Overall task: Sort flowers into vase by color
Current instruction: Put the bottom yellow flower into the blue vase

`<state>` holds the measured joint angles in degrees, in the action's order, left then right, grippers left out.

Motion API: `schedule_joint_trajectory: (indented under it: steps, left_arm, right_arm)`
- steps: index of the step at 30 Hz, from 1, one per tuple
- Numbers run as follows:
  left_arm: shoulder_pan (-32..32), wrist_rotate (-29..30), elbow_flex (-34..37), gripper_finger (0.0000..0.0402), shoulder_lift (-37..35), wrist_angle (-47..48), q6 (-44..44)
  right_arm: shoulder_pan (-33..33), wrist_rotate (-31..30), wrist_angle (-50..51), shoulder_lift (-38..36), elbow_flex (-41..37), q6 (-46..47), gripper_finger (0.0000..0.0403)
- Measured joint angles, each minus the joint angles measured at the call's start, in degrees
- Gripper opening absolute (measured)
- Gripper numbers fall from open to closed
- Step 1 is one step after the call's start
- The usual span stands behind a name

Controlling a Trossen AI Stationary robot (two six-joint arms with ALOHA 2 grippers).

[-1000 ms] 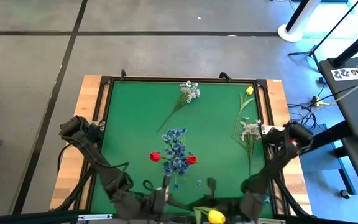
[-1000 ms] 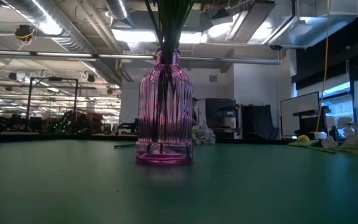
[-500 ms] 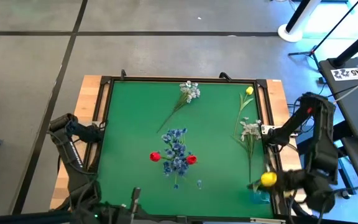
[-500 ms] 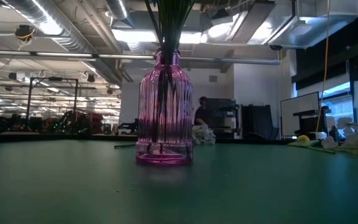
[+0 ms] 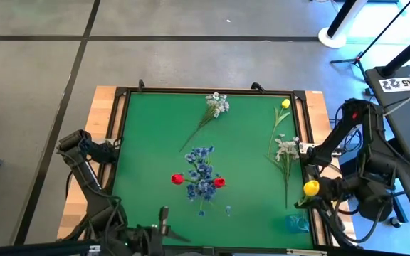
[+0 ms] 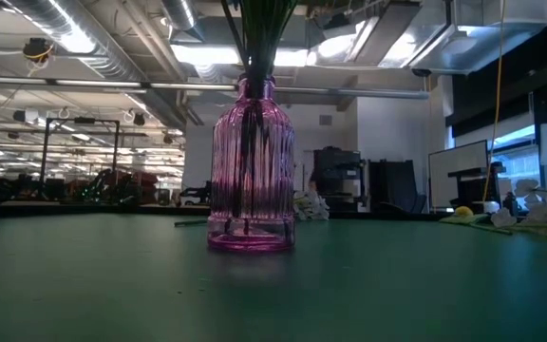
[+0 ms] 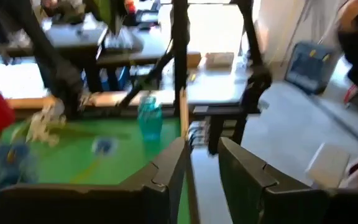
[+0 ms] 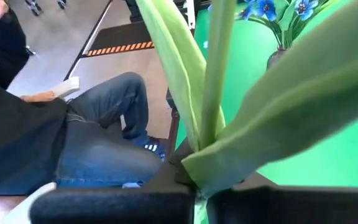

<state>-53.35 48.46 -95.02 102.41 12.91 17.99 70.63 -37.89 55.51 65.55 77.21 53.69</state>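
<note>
A purple ribbed glass vase (image 6: 251, 171) stands mid-mat, holding blue blossom sprays and two red tulips (image 5: 199, 174). A whitish-blue spray (image 5: 217, 104), a yellow tulip (image 5: 285, 104) and a whitish spray (image 5: 287, 148) lie flat on the green mat. My right gripper (image 5: 322, 193) is over the mat's right edge, shut on another yellow tulip (image 5: 310, 188). My left gripper (image 5: 164, 213) hovers open above the near edge, left of the vase, with nothing between its fingers (image 7: 166, 171). My right gripper pinches the yellow tulip's green stem (image 8: 199, 158) between its two fingers, right where the long leaves branch off. The fingers reach in from the table's right side, slanting down. The flower is lifted clear of the mat, its stem and leaves reaching past the fingers.
A small teal bottle (image 5: 297, 222) stands at the mat's near right corner. A black frame (image 5: 205, 91) edges the mat. A seated person in jeans (image 8: 98, 155) is beside the table. Cables and stands lie off the right side.
My right gripper has carried the yellow tulip from the middle of the near edge to the table's right edge, rising and rolling as it went. My left gripper has drawn back toward the table's left along the near edge.
</note>
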Motion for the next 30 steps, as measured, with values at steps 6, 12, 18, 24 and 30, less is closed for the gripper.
schedule_joint_trajectory:
  steps: [6, 12, 18, 24, 30]
  left_arm:
    - [0.1, -0.1, 0.0, 0.0092, 0.0, 20.7, 18.9]
    - [-2.5, 0.4, 0.0, 0.0091, 0.0, 36.0, 38.3]
    - [-5.1, 3.0, 6.9, 0.0091, 0.0, 40.3, 54.6]
    - [-2.5, -3.7, 21.4, 0.0091, 0.0, 32.2, 63.9]
    - [2.0, -6.2, 32.2, 0.0091, 0.0, 16.9, 59.7]
  right_arm:
    - [0.0, 1.1, 0.2, 2.6, 0.0, -1.2, 0.0013]
    - [4.7, -1.8, 0.4, 4.0, -0.1, -1.5, 0.0013]
    - [14.7, -15.8, 2.2, 5.6, 0.0, -0.4, 0.0014]
    - [18.6, -21.6, 11.4, 8.6, 0.0, 12.1, 0.0014]
    - [18.6, -20.7, 12.9, 10.0, -4.7, 21.5, 0.0015]
